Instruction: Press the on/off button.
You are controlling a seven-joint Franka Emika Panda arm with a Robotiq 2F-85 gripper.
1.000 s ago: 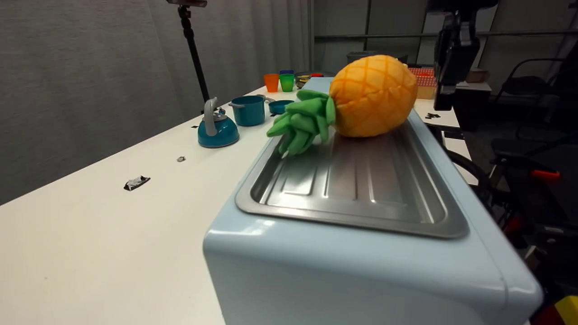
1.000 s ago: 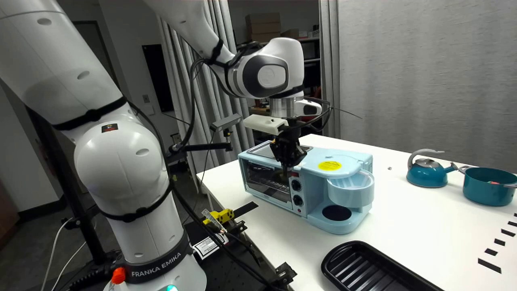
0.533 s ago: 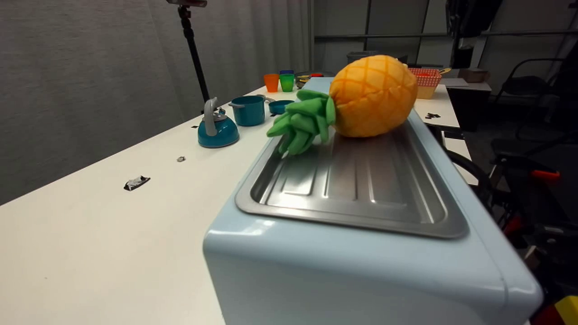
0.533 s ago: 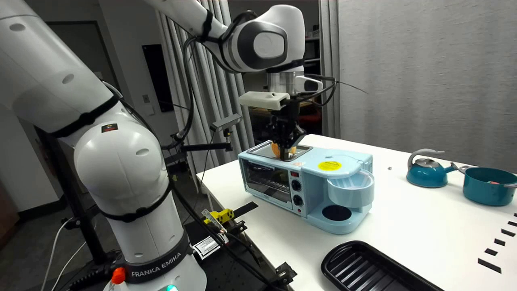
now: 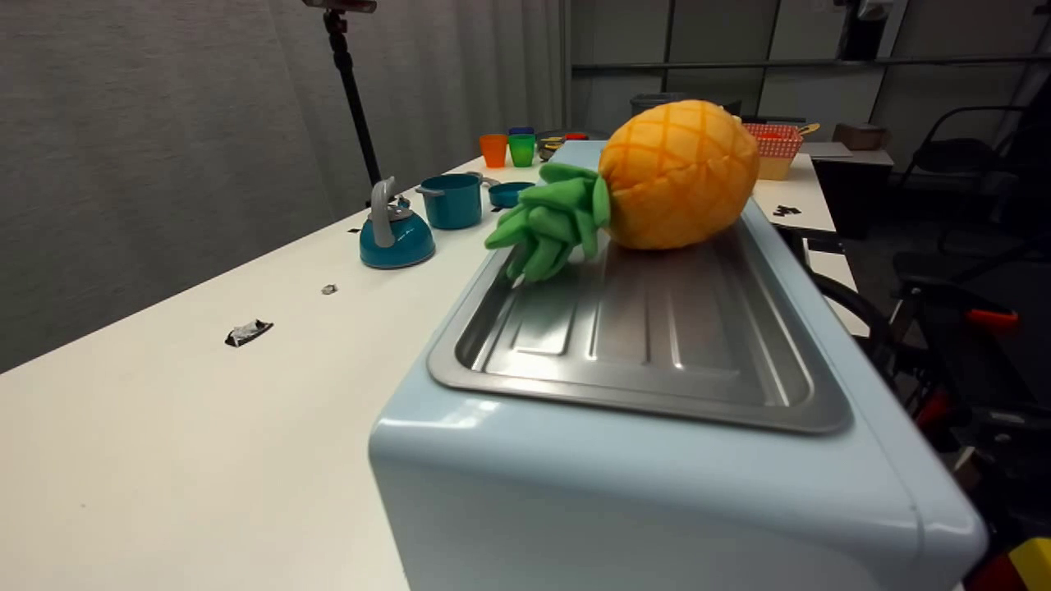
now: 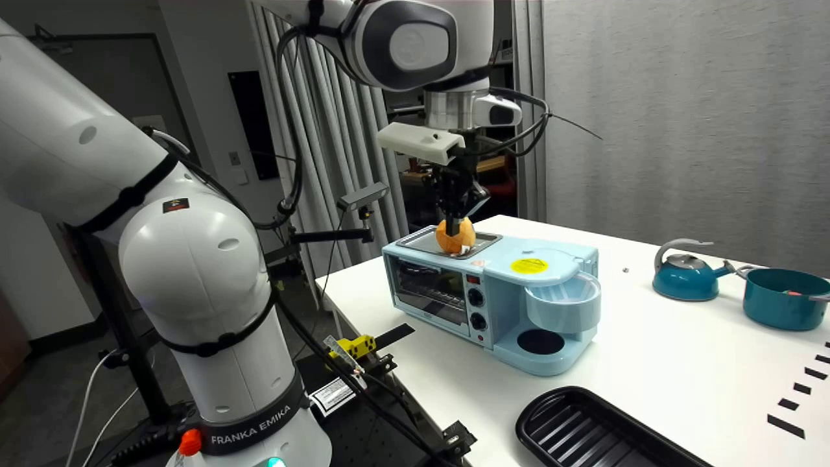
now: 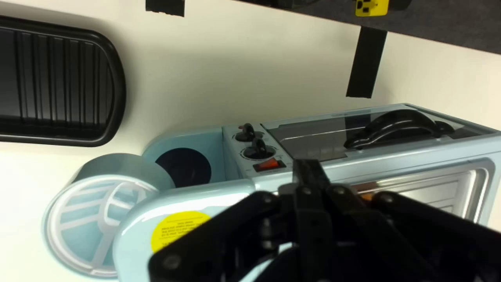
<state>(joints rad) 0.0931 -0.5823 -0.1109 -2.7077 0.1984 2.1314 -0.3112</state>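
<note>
Cannot tell whether pressed: find the red on/off button (image 7: 269, 165) above the upper knob (image 6: 476, 297) on the front of the toaster oven (image 6: 499, 305), apart from the claw (image 7: 311, 172). If pressed, probably need only retreat; if not, have yet to descend and push. Hangs above the toaster oven, holding the claw pressed together on nothing; in an exterior view, has the arm (image 6: 201, 250) bent high, aiming straight down.

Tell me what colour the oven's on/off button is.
The on/off button is orange-red; it shows best in the wrist view.
</note>
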